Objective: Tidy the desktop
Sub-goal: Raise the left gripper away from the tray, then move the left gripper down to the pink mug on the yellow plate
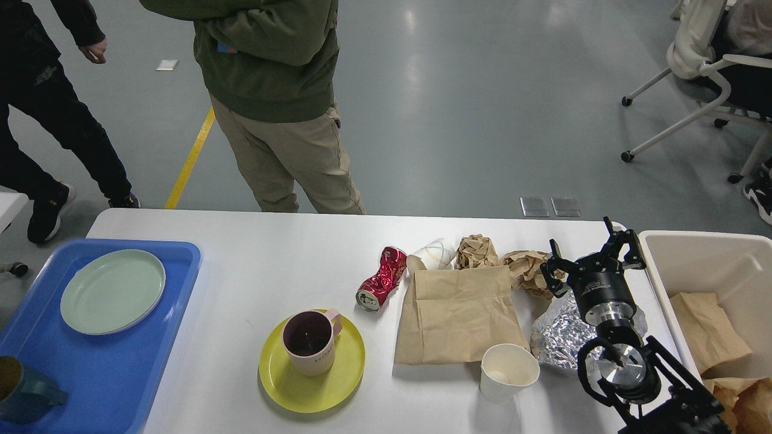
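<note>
White desktop [253,265] below, right pincer [591,253] spread wide, empty, over crumpled paper [526,268].

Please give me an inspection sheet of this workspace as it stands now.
Surface: white desktop, crowded on the right.
Job's things: pink mug on yellow plate; green plate in blue tray; beige bin holding brown paper.
Clutter: crushed red can, paper bag, two paper cups, crumpled paper, foil.
Grippers: right pincer open, empty, above the foil; left not in view.
Cables: black one looped at the right gripper's wrist.
Surroundings: two people beyond the far edge; chair.
</note>
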Tool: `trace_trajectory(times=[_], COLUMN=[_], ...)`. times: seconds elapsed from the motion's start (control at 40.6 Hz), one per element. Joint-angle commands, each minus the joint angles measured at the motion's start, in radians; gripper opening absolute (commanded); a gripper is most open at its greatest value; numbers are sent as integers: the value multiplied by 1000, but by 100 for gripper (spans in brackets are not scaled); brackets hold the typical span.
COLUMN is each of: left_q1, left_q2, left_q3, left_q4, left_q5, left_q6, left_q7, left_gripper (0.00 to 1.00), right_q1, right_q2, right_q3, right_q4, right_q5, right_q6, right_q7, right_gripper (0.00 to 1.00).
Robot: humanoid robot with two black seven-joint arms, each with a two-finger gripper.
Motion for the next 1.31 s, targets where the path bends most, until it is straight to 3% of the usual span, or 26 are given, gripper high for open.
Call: trace_trajectory(times=[0.0, 0.099, 0.246, 0.296, 0.567, 0.887, 1.281], left_q1=[-205, -345, -656, -751, -1017, -1187, -1155], left_q2=[-12, -60, -309, -387, -679, -818, -860], left_q3=[159, 251, 484, 507, 443, 343, 286], left_q4=[-83, -137, -271, -347, -578, -712, -715], left_q5=[-2, -19, -210, -261, -410, -508, -515], left_q6=[-29, -58, -132, -141, -189, -269, -256], left_q7=[4, 4, 6, 10, 6, 1, -1], left_gripper=[94, 95, 95, 95, 95, 95, 95], right_q1=[0, 0, 0, 0, 0, 0, 0], right_q2=[0, 0, -2, 0, 0, 0, 0], right_q3=[0, 0, 0, 0, 0, 0, 0], right_q4=[0, 0, 0, 0, -2, -3, -3], right_q5=[0, 0, 0, 0, 0, 0, 0], right_q6=[0, 0, 0, 0, 0, 0, 0], right_q7=[0, 0, 0, 0, 0, 0, 0], right_gripper=[100, 100, 100, 100, 100, 100, 100])
